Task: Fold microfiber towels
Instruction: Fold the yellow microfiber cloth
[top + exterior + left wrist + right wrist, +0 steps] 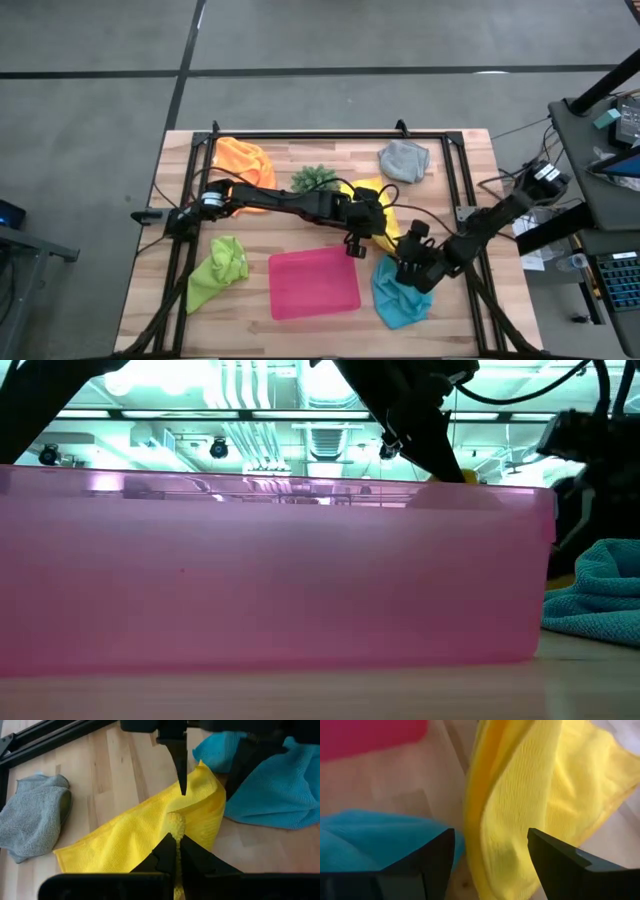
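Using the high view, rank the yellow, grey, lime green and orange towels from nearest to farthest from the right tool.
From the right tool:
1. Yellow towel, just beside it, toward the table's middle.
2. Grey towel, far edge.
3. Lime green towel, left side.
4. Orange towel, far-left corner.

A wooden table [300, 235] stands on grey floor [90, 100]; ceiling lights [300, 430] glow beyond.
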Action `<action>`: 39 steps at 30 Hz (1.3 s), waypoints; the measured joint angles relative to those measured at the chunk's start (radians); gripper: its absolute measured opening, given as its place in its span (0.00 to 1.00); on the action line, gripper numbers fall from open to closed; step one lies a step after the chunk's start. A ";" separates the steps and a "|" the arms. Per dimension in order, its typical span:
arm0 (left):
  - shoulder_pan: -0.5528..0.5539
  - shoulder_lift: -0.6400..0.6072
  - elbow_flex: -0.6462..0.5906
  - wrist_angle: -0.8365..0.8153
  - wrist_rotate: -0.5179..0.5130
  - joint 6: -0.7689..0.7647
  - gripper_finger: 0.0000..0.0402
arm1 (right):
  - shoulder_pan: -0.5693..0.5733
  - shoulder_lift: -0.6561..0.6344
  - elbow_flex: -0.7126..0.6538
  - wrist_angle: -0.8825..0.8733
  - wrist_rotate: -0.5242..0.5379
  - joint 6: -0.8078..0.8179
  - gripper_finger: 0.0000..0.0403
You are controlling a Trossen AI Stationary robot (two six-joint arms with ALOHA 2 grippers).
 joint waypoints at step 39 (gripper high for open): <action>-0.083 -0.015 -0.085 -0.022 -0.052 -0.035 0.00 | -0.034 -0.324 0.219 -0.520 -0.210 -0.003 0.02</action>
